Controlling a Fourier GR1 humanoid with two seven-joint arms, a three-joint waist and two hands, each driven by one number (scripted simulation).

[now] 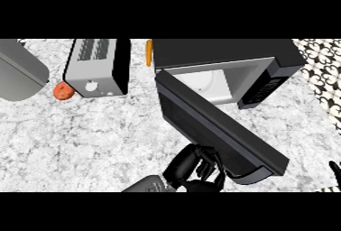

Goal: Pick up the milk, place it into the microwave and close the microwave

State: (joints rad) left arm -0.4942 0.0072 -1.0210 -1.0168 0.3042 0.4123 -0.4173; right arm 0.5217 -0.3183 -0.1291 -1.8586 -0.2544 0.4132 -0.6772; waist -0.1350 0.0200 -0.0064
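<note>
Black microwave at upper right, door swung partway open. Left hand just beside door's outer face, fingers curled, holding nothing visible. Right hand barely visible at right edge; state unclear. Milk not visible. Toaster at upper left.

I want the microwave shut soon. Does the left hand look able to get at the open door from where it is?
Probably yes. The left hand is already against the outer face of the microwave door near its free end, with nothing between them.
</note>
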